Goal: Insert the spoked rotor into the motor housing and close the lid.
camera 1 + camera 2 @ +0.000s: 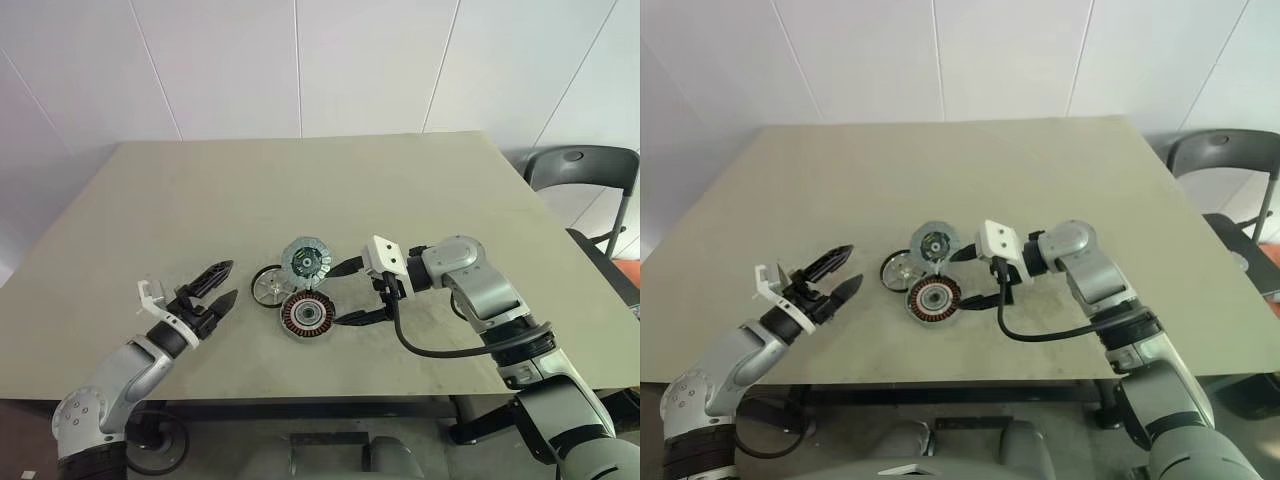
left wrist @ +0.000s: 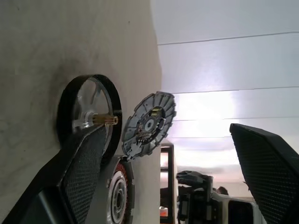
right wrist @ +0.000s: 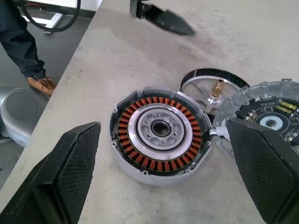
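Left gripper (image 1: 222, 284), fingers spread and empty, points right at the spoked rotor (image 1: 268, 286), lying flat just beyond its tips. Motor housing (image 1: 307, 315) and lid (image 1: 305, 262) sit further right. Right gripper (image 1: 352, 293), also spread, straddles the housing's right side. Left arm is nearer the rotor.

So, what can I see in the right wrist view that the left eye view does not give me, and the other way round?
Right wrist view alone: a person's leg and shoe beside the table, and the rotor's brass shaft.

Left eye view alone: a dark chair past the table's far corner, and both arms, each gripper open, the left gripper and the right gripper.

Both: the motor housing with coppery windings, the spoked rotor, the lid, clustered on the table.
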Robot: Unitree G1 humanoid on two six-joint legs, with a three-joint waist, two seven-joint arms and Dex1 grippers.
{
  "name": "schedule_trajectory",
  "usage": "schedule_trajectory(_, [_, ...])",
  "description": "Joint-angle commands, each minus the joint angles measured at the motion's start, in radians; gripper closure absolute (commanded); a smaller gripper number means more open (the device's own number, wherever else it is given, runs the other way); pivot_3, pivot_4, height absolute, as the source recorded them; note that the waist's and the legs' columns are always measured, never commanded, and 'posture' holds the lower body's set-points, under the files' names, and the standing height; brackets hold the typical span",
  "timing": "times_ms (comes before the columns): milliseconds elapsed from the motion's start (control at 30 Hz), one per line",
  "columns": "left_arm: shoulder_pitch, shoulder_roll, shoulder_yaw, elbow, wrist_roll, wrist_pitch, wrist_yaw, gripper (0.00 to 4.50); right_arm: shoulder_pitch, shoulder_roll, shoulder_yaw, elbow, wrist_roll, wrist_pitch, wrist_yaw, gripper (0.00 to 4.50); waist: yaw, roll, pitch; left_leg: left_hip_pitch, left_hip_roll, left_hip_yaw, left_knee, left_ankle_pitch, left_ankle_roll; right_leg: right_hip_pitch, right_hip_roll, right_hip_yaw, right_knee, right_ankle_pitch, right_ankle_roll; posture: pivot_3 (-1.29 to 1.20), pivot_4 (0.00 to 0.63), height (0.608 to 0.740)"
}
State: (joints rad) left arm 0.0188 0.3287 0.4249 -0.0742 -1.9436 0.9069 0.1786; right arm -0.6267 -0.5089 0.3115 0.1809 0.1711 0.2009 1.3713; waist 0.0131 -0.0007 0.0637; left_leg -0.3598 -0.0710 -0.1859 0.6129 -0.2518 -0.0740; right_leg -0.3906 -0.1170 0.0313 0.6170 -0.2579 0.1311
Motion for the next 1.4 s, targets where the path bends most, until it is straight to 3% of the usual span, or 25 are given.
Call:
schedule_trajectory(33, [0.005, 0.032, -0.015, 0.005, -0.01, 0.001, 0.002, 0.01, -0.016, 0.005, -0.008, -0.019, 0.012, -0.013, 0.001, 0.0, 0.0, 0.0, 0.0, 0.0, 0.0, 0.0, 0.0, 0.0, 0.0, 0.0, 0.0, 0.0, 0.0, 0.0, 0.0, 0.0, 0.0, 0.74])
schedule_trajectory(700, [-0.142, -0.014, -0.096, 0.256, 0.161, 0.026, -0.058, 0.01, -0.016, 0.005, -0.012, -0.032, 0.011, -0.004, -0.014, 0.0, -0.001, 0.0, 0.0, 0.0, 0.0, 0.0, -0.001, 0.0, 0.0, 0.0, 0.0, 0.0, 0.0, 0.0, 0.001, 0.0, 0.0, 0.74])
schedule_trajectory(1400, [-0.282, -0.11, -0.051, 0.376, 0.322, 0.086, -0.117, 0.01, -0.015, -0.002, -0.036, -0.032, 0.033, 0.033, -0.03, 0.0, 0.03, 0.001, -0.001, 0.002, -0.001, 0.0, 0.003, 0.001, 0.0, 0.003, 0.0, 0.0, 0.0, 0.0, 0.004, 0.0, 0.0, 0.74])
